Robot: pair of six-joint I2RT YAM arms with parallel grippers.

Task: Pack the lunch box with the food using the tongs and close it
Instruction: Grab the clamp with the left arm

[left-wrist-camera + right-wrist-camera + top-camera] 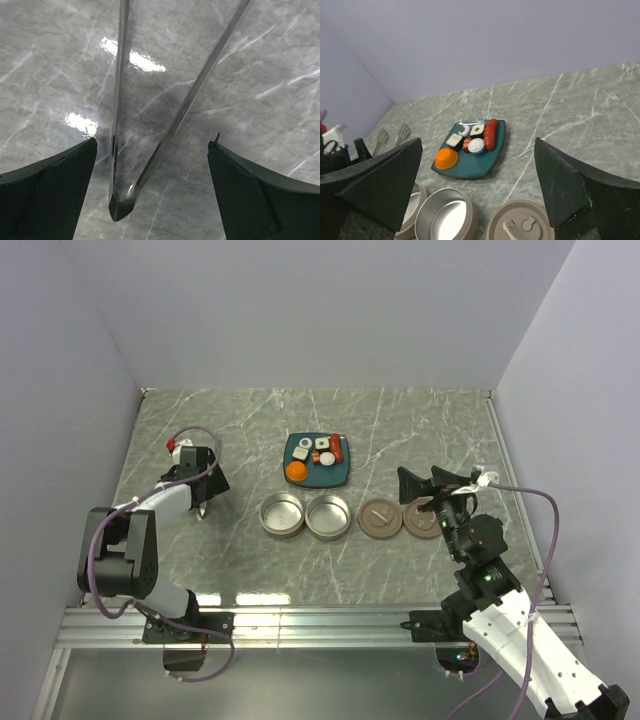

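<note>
The left gripper is spread wide and holds nothing. The tongs lie on the table between its jaws, with the joined end nearest the wrist and the two arms fanning out ahead. Neither finger appears to touch them.

They look thin, light and springy, and the polished metal is likely slippery. A pinch across both arms a little ahead of the joint should work best, since there the jaws can squeeze the V shut without it twisting out.

The right gripper is also spread wide and empty. The lids sit right under it, the open tins are beside them toward the left arm, and the plate with the food is ahead.

The left wrist view alone shows how the tongs sit between the jaws. Only the right wrist view shows their flat tips, far off to its left, and picks out the sausages and rolls. From the top view the tongs are hardly visible, but it shows that both tins are empty.
</note>
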